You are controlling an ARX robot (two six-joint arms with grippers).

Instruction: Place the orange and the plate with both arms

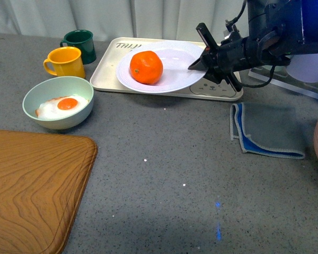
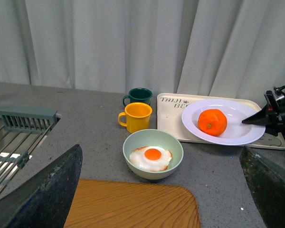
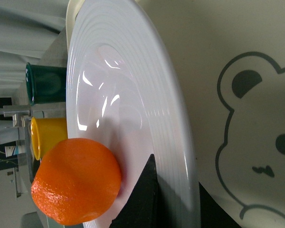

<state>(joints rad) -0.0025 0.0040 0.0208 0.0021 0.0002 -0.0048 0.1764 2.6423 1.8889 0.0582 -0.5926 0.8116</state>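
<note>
The orange (image 1: 146,67) lies in the white ridged plate (image 1: 175,69), on the plate's left half. The plate sits tilted over the beige bear tray (image 1: 103,74). My right gripper (image 1: 204,62) is shut on the plate's right rim. In the right wrist view the orange (image 3: 76,187) rests beside one black finger (image 3: 142,199) that lies on the plate (image 3: 123,85). In the left wrist view the orange (image 2: 212,122) and plate (image 2: 237,135) show at the far right. My left gripper (image 2: 161,190) is open and empty, above the wooden board (image 2: 133,206).
A pale green bowl (image 1: 58,102) with a fried egg stands left of the tray, with a yellow mug (image 1: 66,62) and a dark green mug (image 1: 80,44) behind it. A wooden board (image 1: 32,188) lies front left. A grey-blue cloth (image 1: 267,129) lies right. A metal rack (image 2: 14,137) shows in the left wrist view.
</note>
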